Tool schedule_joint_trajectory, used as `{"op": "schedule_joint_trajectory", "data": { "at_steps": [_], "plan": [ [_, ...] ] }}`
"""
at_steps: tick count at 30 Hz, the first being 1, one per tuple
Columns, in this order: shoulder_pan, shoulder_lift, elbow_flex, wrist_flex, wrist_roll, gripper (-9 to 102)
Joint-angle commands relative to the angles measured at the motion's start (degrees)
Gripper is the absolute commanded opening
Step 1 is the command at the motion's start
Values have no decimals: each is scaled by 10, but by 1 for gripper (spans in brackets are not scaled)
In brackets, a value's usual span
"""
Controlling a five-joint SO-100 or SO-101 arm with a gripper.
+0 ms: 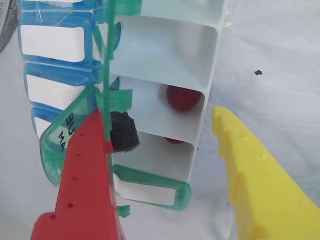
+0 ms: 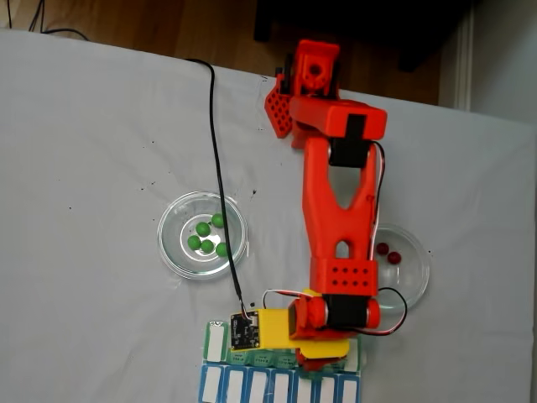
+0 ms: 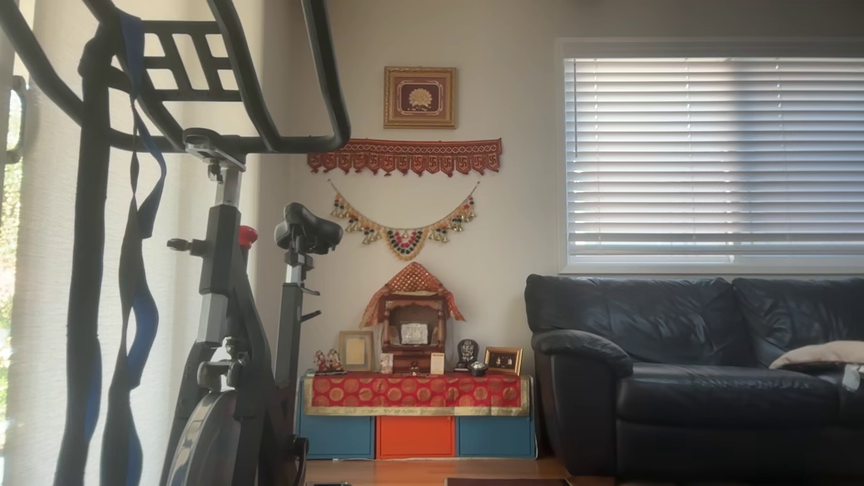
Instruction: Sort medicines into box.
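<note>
Wrist view: pincer (image 1: 165, 135) spread wide, nothing held; red finger (image 1: 85, 185) on lid side of box (image 1: 165, 75), yellow finger (image 1: 265, 185) on far side, box between them. One dark red ball (image 1: 181, 97) in open white compartment, another (image 1: 174, 140) peeking in next one down. Fixed view: five green balls (image 2: 209, 236) in left glass dish (image 2: 172, 243), two red (image 2: 388, 253) in right dish (image 2: 417, 277) on counter (image 2: 92, 168).
</note>
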Motion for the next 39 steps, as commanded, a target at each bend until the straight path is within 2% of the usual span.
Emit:
{"op": "schedule_joint_trajectory", "data": {
  "at_steps": [1,5,9,14,30,39],
  "plan": [
    [-10,84,-7,-2,-3,25],
    [-11,98,4,1,-4,18],
    [-14,107,8,8,-9,1],
    [-18,117,17,11,-18,1],
    [-101,222,68,116,-81,1],
    [-160,305,157,106,-94,1]
  ]
}}
